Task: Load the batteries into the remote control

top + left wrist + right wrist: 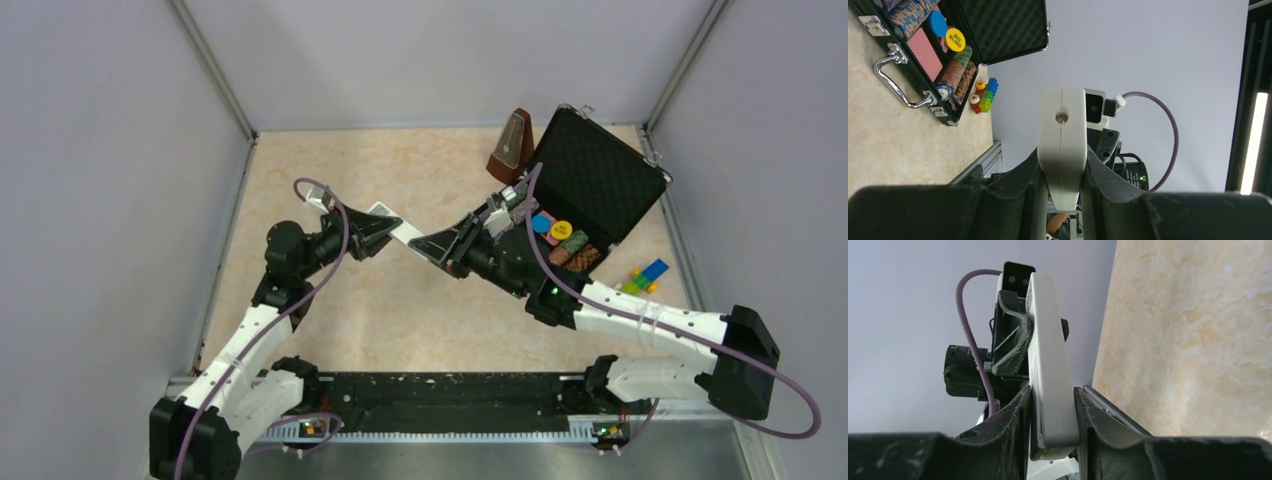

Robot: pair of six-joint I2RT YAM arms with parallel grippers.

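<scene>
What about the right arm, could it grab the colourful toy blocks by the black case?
Probably not yet. The right gripper is shut on the slim white remote control, shared with the left gripper. The colourful toy blocks lie uncovered near its forearm; only its full jaws block it.

Matt white plastic remote control (1063, 150), matt black foam case lining (998, 25), smooth marbled tabletop (400, 320).

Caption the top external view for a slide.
Left gripper and right gripper hold the remote control between them above the table.
</scene>
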